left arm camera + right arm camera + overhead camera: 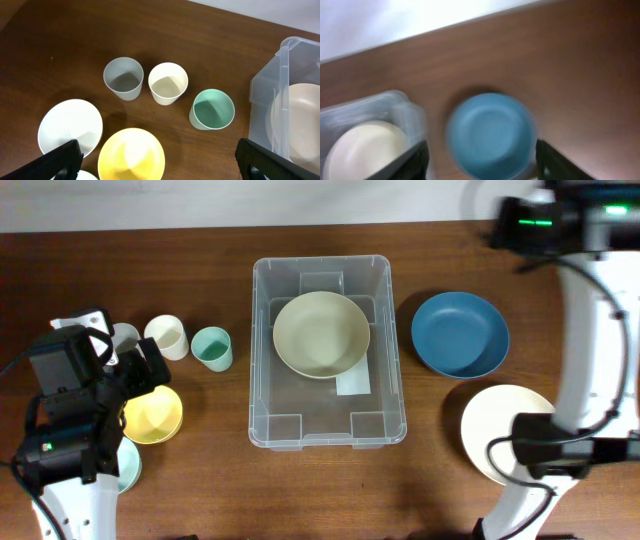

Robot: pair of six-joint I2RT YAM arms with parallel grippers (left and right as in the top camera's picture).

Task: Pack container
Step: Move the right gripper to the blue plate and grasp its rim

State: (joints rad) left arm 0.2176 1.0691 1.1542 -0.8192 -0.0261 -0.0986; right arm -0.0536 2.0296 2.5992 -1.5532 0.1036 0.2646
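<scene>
The container [320,262] is a clear plastic bin in the middle of the table. A cream bowl [321,333] lies inside it over a white label [353,383]. The container's corner also shows in the left wrist view [285,75] and the right wrist view [380,107]. My left gripper [157,167] is open and empty, hanging above a yellow bowl [131,155] left of the container. My right gripper [482,162] is open and empty, high above a blue bowl [490,135] that sits right of the container; this view is blurred.
A grey cup [123,78], a cream cup [168,83] and a green cup [212,109] stand in a row left of the container. A white plate [70,125] lies beside the yellow bowl. Another white plate [505,430] lies at the front right, partly under my right arm.
</scene>
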